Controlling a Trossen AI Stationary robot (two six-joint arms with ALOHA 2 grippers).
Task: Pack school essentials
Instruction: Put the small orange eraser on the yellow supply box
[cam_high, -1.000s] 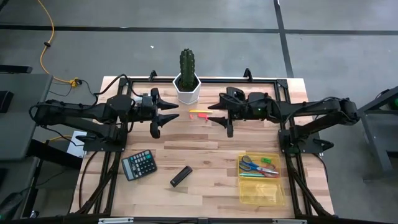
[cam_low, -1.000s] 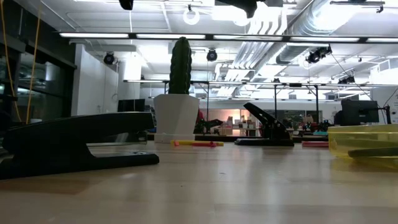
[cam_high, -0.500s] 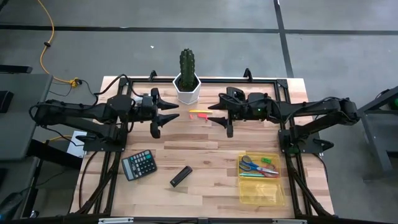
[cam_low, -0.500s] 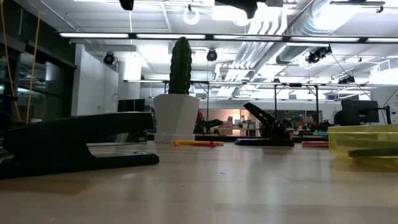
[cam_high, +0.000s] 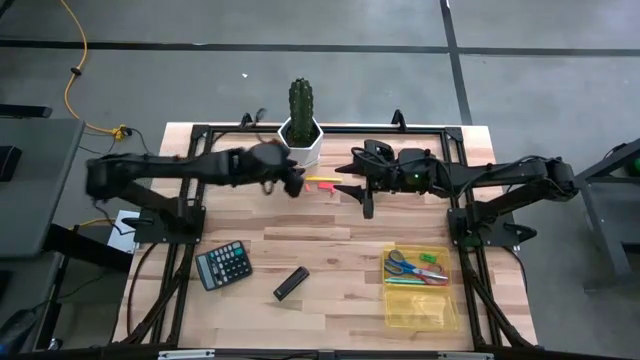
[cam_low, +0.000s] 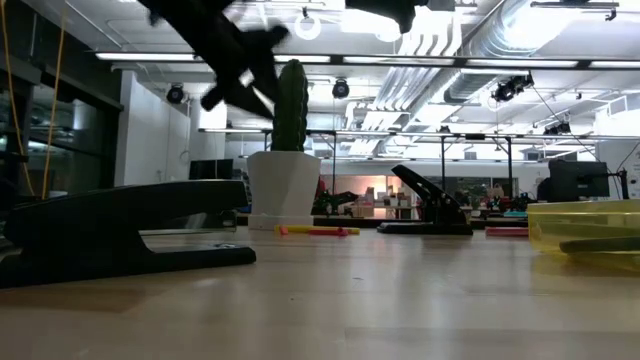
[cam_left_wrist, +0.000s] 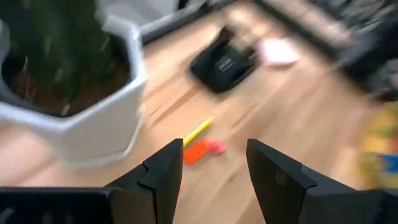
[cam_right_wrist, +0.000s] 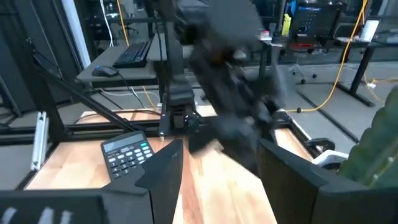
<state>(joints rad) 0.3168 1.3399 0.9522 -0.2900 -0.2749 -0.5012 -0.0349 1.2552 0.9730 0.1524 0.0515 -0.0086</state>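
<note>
Left gripper (cam_high: 292, 184), fingers spread and empty, hovers upper centre beside the cactus pot (cam_high: 300, 143); the yellow and red markers (cam_high: 322, 183) lie just right of it, long axes left-right, right gripper (cam_high: 352, 186) equally near.

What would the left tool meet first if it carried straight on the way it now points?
Probably the yellow marker and red marker lying on the table beside the cactus pot; the open left tool frames them, though depth is unclear.
</note>
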